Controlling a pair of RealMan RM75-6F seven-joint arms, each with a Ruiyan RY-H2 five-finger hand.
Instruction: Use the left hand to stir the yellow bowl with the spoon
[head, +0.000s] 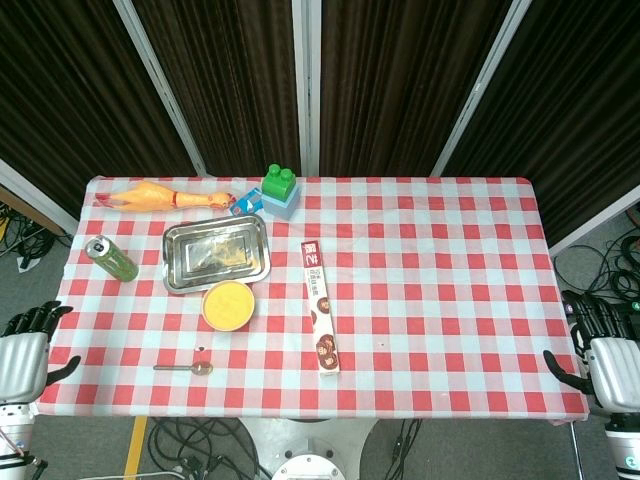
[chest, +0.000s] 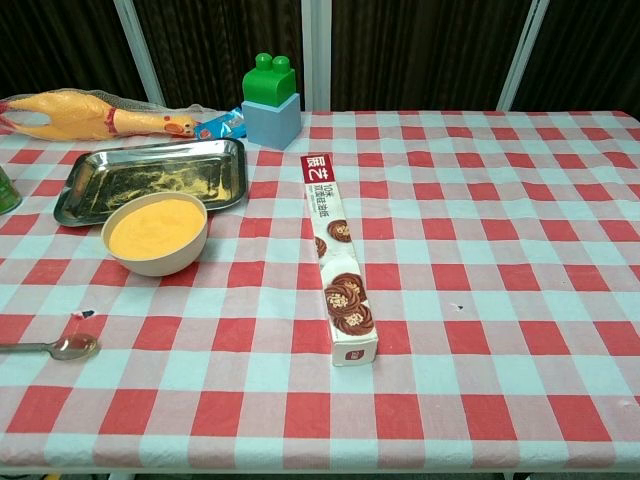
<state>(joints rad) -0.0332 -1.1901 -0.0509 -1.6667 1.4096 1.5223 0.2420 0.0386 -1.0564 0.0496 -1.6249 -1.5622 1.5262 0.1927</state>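
Observation:
The yellow bowl (head: 228, 305) (chest: 157, 233) stands on the checked table, just in front of the metal tray. The spoon (head: 186, 368) (chest: 55, 347) lies flat near the table's front edge, front-left of the bowl, its bowl end pointing right. My left hand (head: 27, 350) hangs off the table's left edge, fingers apart and empty, well left of the spoon. At the far right, my right hand (head: 603, 355) sits beside the table's edge, holding nothing. Neither hand shows in the chest view.
A steel tray (head: 216, 252) (chest: 153, 178) lies behind the bowl. A long box of baking paper lies right of it. A green can (head: 111, 259), a rubber chicken (head: 160, 196) (chest: 80, 115) and a green-and-blue block (head: 280, 190) (chest: 271, 101) stand further back.

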